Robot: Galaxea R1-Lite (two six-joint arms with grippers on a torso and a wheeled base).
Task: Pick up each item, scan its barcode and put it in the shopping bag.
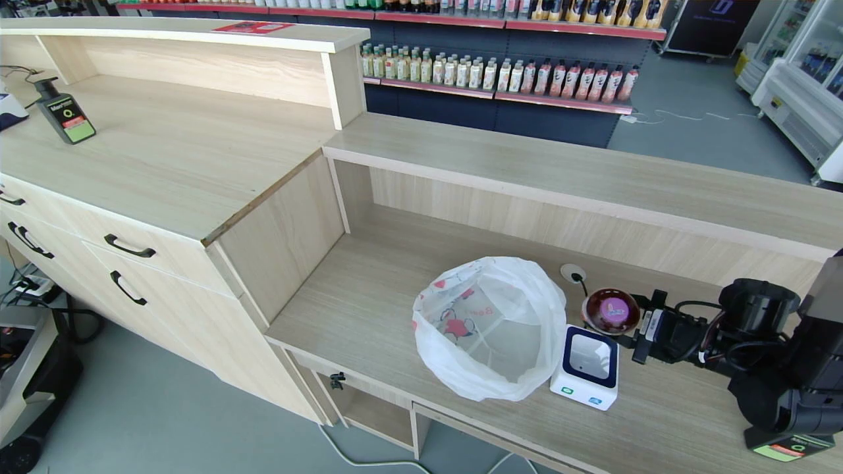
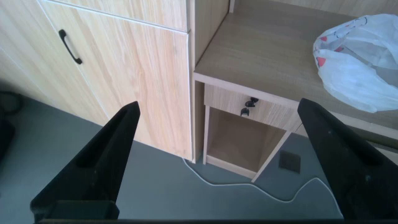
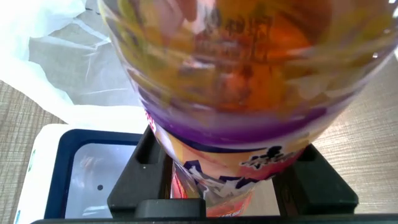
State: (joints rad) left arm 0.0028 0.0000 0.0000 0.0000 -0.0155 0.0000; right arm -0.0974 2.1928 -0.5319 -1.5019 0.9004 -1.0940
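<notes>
1. Cup: clear wall, orange contents, purple band. It is clamped between the fingers of the right gripper and held low over the counter, just behind the scanner. It is judged to be placed there so its barcode can be presented to the scan window.
2. Shopping bag: white, mouth spread open, set just beside the scanner, so the drop is likely short.
3. Left gripper: jaws spread wide, nothing held. It is parked off the counter's front, clear of the work.
</notes>
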